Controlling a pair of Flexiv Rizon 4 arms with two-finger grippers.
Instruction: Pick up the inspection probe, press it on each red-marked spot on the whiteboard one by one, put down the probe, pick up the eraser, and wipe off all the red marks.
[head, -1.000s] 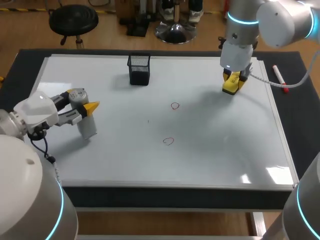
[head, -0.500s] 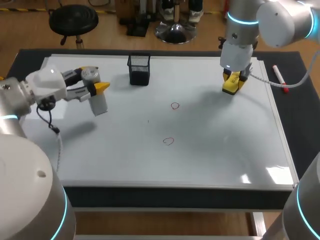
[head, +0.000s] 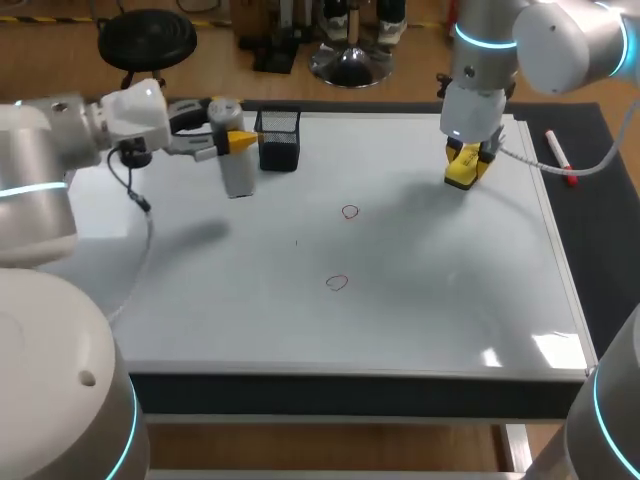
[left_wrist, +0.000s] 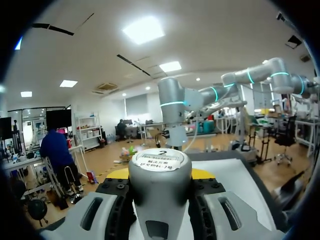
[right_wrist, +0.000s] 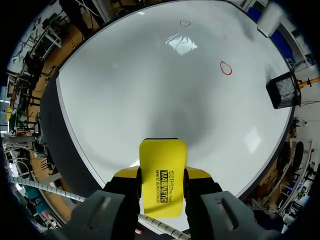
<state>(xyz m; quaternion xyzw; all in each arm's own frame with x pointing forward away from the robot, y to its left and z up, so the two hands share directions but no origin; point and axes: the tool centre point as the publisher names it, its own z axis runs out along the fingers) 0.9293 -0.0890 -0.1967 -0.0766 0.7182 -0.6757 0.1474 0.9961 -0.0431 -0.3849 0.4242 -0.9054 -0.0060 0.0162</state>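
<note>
White whiteboard (head: 470, 300) covers nearly the whole table. Two red marks sit near its middle, one (head: 349, 212) above the other (head: 337, 283), both unwiped.

The left gripper (head: 232, 140) grips the probe (head: 238, 172), a grey cylinder, at the upper left of the head view, just beside a black mesh basket (head: 278, 138). The left wrist view shows the probe's capped end clamped between the two fingers.

The right gripper (head: 468, 160) is clenched on the yellow eraser (right_wrist: 161, 172) at the upper right, low over the board. I cannot tell whether the eraser touches it.

Although the eraser is already in hand and the probe is next to the basket, I judge the step to be carrying the probe to the red marks to press it on them. The pictures do not show whether the marks were pressed.

The next move calls for carrying the probe on to the right, over the board toward the red marks, without letting go.

The left arm comes in from the left edge with its wrist turned sideways and fingers pointing right, so the probe hangs upright. The right arm drops from the upper right corner, fingers pointing down. A red marker pen (head: 558, 155) lies beyond the board's right edge.
</note>
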